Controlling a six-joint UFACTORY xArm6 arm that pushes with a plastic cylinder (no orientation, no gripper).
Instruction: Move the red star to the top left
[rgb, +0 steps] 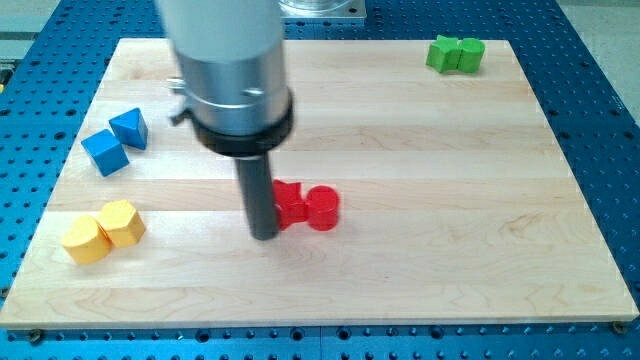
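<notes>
The red star (289, 203) lies near the middle of the wooden board (400, 130), touching a red cylinder (323, 209) on its right. My tip (265, 236) rests on the board just left of the red star, touching or nearly touching its left side. The rod partly hides the star's left edge.
Two blue blocks (116, 141) lie at the view's left. Two yellow blocks (102, 231) lie at the lower left. Two green blocks (455, 53) sit at the top right. The arm's large metal body (228, 70) covers the board's top left.
</notes>
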